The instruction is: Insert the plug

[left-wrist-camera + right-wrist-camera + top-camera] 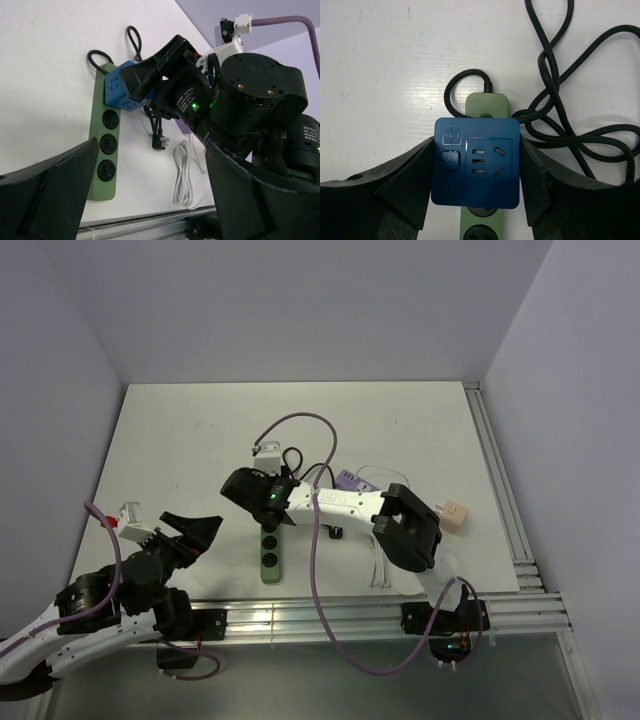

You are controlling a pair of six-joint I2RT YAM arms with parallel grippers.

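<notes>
1. At the table's (180, 440) centre, the right gripper (476, 172) pinches the blue plug (475, 162). One dark finger (415, 175) presses each side face.
2. The plug sits over the far end of the green power strip (487, 105), near where the black cord (555, 100) enters it. Its socket face and two buttons point up at the wrist camera.
3. The plug's underside is hidden in every view, so I cannot tell whether its pins are seated or only resting on the strip.
4. From the top camera the plug cannot be seen. The right gripper covers it along with the strip's far half, and only the strip's near part shows.
5. The left wrist view shows three open sockets on the strip, nearer than the plug.
6. The left gripper (203, 533) hangs at the near left, well apart from the strip. Its fingers (50, 190) are spread wide with nothing between them, and their tips are in view in its own camera.
7. Other items:
   - A white cable (184, 170) and a loose black plug (159, 142) lie right of the strip.
   - A peach cube (456, 514) lies at the far right.
   - A purple item (350, 480) is partly masked by the right arm and cannot be identified.
</notes>
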